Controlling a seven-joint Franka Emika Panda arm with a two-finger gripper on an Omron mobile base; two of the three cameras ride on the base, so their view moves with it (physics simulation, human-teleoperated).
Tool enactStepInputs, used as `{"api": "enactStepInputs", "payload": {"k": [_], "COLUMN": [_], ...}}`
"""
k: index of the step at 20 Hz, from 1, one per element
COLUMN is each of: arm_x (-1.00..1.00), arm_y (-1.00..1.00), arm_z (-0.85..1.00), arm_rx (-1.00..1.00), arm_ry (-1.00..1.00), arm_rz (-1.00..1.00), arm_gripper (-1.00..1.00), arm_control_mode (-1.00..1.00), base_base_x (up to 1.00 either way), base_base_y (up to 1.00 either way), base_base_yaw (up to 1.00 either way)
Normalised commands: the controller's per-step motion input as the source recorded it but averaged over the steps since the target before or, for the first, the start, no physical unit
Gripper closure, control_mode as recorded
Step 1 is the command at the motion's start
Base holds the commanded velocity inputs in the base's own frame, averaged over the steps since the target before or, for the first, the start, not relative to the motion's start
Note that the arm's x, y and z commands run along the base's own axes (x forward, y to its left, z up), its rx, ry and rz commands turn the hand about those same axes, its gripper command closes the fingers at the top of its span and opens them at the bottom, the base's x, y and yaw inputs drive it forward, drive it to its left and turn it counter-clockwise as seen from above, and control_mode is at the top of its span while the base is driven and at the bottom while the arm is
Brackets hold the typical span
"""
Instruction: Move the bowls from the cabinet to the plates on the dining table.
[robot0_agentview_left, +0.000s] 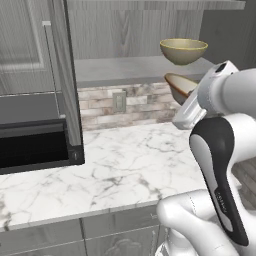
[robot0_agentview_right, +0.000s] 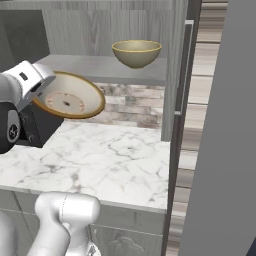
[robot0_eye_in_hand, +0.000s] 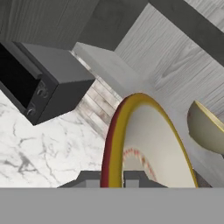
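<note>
Surface: a white marble counter (robot0_agentview_left: 115, 165) lay below the cabinet shelf (robot0_agentview_right: 100, 67), backed by brick tile.
Room: a dark microwave (robot0_agentview_left: 35, 135) stood at the counter's left.
Gripper: the gripper (robot0_eye_in_hand: 114, 177) was clamped on the rim of a tilted bowl (robot0_agentview_right: 70, 97).
Other bowl: a second bowl (robot0_agentview_right: 136, 53) sat upright on the shelf.
Edges: the held bowl hung beside the shelf edge, above bare counter.

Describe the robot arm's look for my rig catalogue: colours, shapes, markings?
The arm has glossy white, rounded shells, with a long black inset panel bearing small pale lettering. Its joints are white, with a round black cap. The gripper shows small dark, blocky fingertips.
</note>
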Motion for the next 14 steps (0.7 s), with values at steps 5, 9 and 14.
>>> {"api": "enactStepInputs", "payload": {"k": [5,9,14], "arm_x": [-0.01,-0.01,-0.11], "arm_y": [-0.21,-0.2,-0.05], "arm_z": [-0.08,-0.03,0.0], "arm_rx": [-0.02,-0.01,-0.01], "arm_ry": [0.02,0.01,0.0], "arm_rz": [0.0,0.0,0.0], "arm_gripper": [1.0,1.0,1.0], "arm_control_mode": [-1.0,-1.0,-1.0], "base_base_x": [0.0,0.0,0.0], "base_base_y": [0.0,0.0,0.0], "base_base_yaw": [0.0,0.0,0.0]}}
